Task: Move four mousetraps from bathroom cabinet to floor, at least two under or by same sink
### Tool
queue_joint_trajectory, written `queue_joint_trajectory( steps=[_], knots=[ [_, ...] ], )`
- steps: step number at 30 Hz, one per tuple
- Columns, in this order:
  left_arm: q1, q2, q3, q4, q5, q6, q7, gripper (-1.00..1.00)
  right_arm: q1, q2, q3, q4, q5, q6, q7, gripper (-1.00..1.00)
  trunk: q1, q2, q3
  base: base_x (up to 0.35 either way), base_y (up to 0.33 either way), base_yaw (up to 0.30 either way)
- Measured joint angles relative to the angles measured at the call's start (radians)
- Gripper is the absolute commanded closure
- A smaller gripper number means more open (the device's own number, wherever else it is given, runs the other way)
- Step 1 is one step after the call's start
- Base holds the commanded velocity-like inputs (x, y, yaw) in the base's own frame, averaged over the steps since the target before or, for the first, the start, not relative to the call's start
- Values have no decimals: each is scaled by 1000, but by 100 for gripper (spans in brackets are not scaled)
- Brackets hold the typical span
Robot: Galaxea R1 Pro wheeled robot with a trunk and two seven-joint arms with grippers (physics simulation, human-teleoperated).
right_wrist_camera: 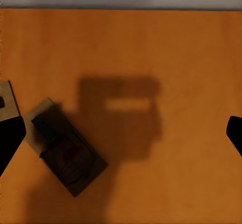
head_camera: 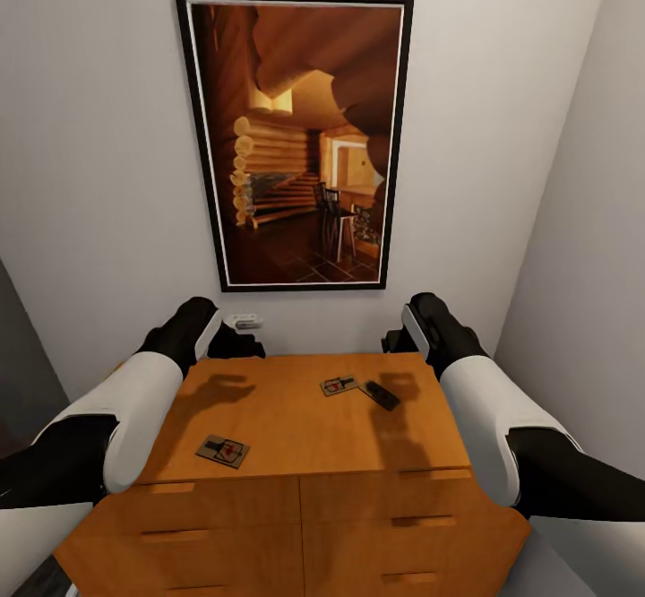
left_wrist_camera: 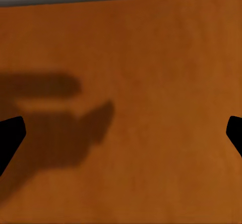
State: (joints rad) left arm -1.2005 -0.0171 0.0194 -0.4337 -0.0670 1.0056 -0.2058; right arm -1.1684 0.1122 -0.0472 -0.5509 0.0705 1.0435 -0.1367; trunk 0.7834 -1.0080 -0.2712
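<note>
Orange-brown cabinet, brown mousetraps with red marks, dark-framed amber picture, white wall

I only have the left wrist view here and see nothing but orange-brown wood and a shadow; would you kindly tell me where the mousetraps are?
Observer: The head view shows three on the cabinet top: the front-left mousetrap near the front edge, and toward the back right the pale mousetrap beside the shaded mousetrap.
Operator: Thank you. Is the right gripper near any of them?
Observer: Yes. The right gripper hangs open above the top, with the shaded mousetrap below it, close to one fingertip.
Operator: And where is my left gripper relative to them?
Observer: The left gripper, open, is over the bare back-left part; the front-left mousetrap lies nearer the drawer fronts.
</note>
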Motion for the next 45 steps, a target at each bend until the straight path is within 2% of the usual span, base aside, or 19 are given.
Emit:
queue_joint_trajectory(
  steps=[10,18,24,28,32,36,37,38,45],
  knots=[
    [0,-2,0,8,2,-24,2,-100,1,0,0,7,1,0,0,-100,0,0,0,0,0,0],
    [0,-5,0,19,2,-41,4,-100,3,-6,1,58,6,0,3,-100,0,0,0,0,0,0],
    [0,-6,0,21,2,-46,4,-100,3,-18,3,88,7,0,39,-100,0,0,0,0,0,0],
    [0,-7,-1,22,2,-47,3,-100,3,-37,15,101,9,-3,78,-100,0,0,0,0,0,0],
    [0,-7,-1,22,2,-47,3,-100,3,-65,68,103,12,-16,131,-100,0,0,0,0,0,0],
    [0,-7,-1,22,3,-48,4,-100,3,-82,164,98,7,-22,195,-100,0,0,0,0,0,0],
    [0,-7,-1,22,3,-48,4,-100,3,-86,204,94,5,-21,230,-100,0,0,0,0,0,0],
    [0,-8,-1,22,4,-48,4,-100,2,-93,260,68,6,-12,320,-100,0,0,0,0,0,0],
    [0,-9,-1,22,4,-48,5,-100,2,-95,287,-16,12,0,368,-100,0,0,0,0,0,0]
  ],
)
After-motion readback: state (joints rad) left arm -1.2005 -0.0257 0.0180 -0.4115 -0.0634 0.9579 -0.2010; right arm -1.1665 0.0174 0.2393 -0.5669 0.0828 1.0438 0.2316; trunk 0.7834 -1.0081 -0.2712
